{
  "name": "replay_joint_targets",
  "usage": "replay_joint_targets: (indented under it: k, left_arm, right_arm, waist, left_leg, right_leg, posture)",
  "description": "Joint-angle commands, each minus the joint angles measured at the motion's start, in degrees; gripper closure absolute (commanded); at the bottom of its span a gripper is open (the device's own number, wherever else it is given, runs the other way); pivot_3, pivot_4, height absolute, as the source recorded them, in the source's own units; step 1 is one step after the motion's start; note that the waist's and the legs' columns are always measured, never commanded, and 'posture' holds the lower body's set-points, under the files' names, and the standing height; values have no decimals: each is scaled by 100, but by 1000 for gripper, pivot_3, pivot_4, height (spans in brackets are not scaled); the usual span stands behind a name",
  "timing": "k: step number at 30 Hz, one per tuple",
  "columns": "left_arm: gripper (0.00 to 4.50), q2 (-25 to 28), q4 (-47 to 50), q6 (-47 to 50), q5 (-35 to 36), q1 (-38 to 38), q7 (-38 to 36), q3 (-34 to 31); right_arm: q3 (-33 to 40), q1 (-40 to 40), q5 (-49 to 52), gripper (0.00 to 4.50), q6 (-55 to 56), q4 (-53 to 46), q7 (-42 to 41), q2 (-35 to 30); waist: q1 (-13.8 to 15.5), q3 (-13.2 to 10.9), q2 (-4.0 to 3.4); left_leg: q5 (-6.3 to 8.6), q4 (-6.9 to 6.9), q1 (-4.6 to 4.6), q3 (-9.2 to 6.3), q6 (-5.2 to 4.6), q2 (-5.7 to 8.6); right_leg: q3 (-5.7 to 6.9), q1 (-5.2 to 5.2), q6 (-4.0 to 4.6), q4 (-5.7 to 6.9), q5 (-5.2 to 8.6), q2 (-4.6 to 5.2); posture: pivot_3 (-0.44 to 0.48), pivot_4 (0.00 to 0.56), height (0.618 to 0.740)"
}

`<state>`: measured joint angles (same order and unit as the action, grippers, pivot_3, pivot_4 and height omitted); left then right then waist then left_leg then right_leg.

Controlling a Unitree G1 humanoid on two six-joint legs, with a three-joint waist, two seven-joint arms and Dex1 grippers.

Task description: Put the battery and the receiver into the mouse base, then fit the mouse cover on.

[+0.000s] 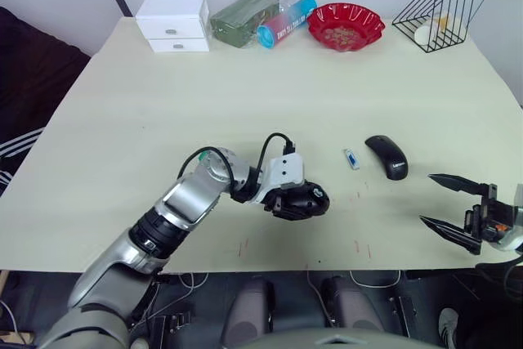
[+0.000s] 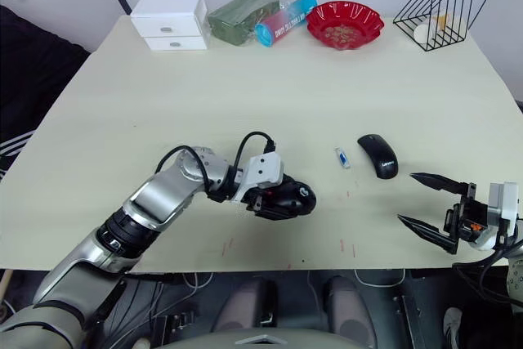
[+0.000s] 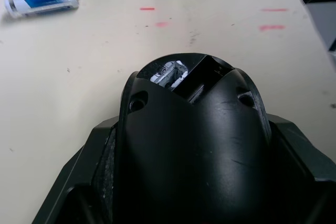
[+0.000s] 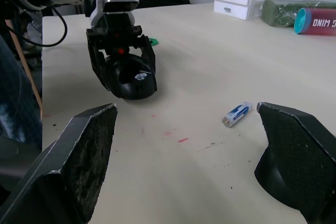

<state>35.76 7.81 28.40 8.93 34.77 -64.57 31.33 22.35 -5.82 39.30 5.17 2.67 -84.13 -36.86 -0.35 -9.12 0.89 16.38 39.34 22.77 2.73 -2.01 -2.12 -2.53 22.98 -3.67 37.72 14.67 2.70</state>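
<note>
My left gripper [image 1: 297, 202] is shut on the mouse base [image 1: 315, 199] at the table's front centre, one finger [image 3: 79, 182] along each side of it. The left wrist view looks down on the base's black body [image 3: 194, 145], where an open slot holds something silvery. The battery [image 1: 350, 158], blue and white, lies on its side on the table to the right of the base. Just right of it rests the mouse cover [image 1: 386, 156], a glossy black shell. My right gripper [image 1: 426, 199] hangs open at the table's front right, holding nothing. The receiver is hidden.
Along the far edge stand a white drawer box [image 1: 173, 20], a green packet [image 1: 243, 16], a blue and pink tube [image 1: 286, 22], a red bowl [image 1: 345, 25] and a black wire rack [image 1: 437, 10]. A small green thing [image 4: 152, 40] lies beyond the left gripper.
</note>
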Motion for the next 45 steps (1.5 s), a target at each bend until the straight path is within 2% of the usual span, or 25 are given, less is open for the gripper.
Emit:
replay_joint_targets:
  k: [1,9,25,29,32,38,45]
  left_arm:
    - [1543,-138,-186,-406,-338,-15,-10,143]
    - [1543,-341,-491,-444,-587,-87,-68,152]
    - [1543,-423,-662,-575,-628,-281,-147,37]
    - [1543,-439,-683,-599,-680,-289,-161,36]
    - [1543,-420,-657,-607,-706,-329,-169,30]
    - [1543,-413,-612,-578,-742,-383,-133,-23]
    - [1543,-398,-566,-553,-760,-408,-125,-68]
  right_arm:
    - [109,-34,94,0,-18,-194,51,-47]
    - [47,-104,-19,0,-102,-372,207,-133]
    - [-736,-239,-536,0,-1469,-2156,2128,-144]
    - [-1350,233,-1105,0,-2189,-2736,3468,144]
    - [-1951,571,-1913,0,-3238,-2875,4375,1]
    - [-2324,1081,-2016,0,-4105,-2989,5211,518]
    - [-2275,1288,-2109,0,-4708,-2917,6053,1141]
  waist:
    - [3,0,0]
    - [45,2,-3]
    - [107,7,-7]
    - [95,9,-8]
    - [105,11,-7]
    - [105,13,-4]
    - [98,13,-4]
  left_leg:
    - [0,0,0,1,0,0]
    - [0,3,-2,0,0,0]
    - [0,8,-5,-1,0,0]
    - [0,8,-6,-1,0,0]
    - [-1,9,-5,-1,0,0]
    - [-1,8,0,-3,0,-1]
    - [-1,8,0,-3,0,-2]
  right_leg:
    - [0,0,0,0,0,0]
    - [0,-1,0,5,0,0]
    - [0,-1,0,12,0,0]
    - [-1,-1,0,14,0,0]
    - [0,0,1,14,0,-1]
    - [5,3,3,12,2,-3]
    - [2,3,2,13,1,-3]
  posture:
    - [0,150,740]
    - [0,150,740]
    - [0,150,740]
    - [0,150,740]
    - [0,150,740]
    - [0,150,740]
    - [0,150,740]
